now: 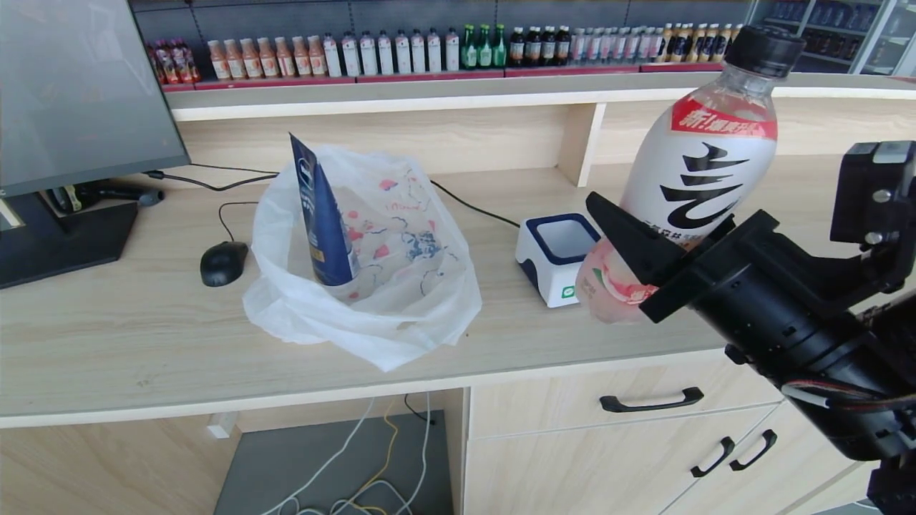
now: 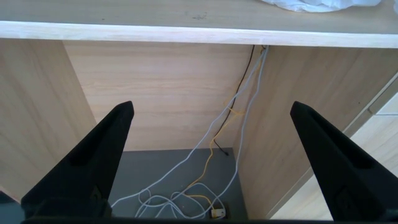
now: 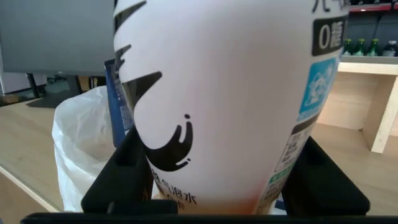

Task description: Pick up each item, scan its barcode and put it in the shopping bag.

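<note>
**Item count**
- One bottle (image 1: 698, 168): black cap, white label, clear liquid.
- One shopping bag (image 1: 401, 300): white plastic, mouth open, standing on the counter (image 1: 143, 322).
- One blue tube (image 1: 322, 214): upright inside the shopping bag, leaning against its left wall.
- One scanner (image 1: 554, 261): a white and blue box on the counter, to the right of the bag and apart from it.
- One mouse (image 1: 223, 262) and one monitor (image 1: 79, 93), both left of the bag.

**Right arm**
The arm enters from the lower right. The right claw (image 1: 647, 247) is clamped on the lower half of the bottle, one finger on each side. The bottle tilts, with its cap up and to the right. Its base hangs in the air just beside the scanner's right side.

**Left arm**
The left claw (image 2: 211, 165) sits below the counter's front edge and faces the recess with the cables (image 2: 205, 155). Its fingers are spread wide and it holds nothing.
</note>
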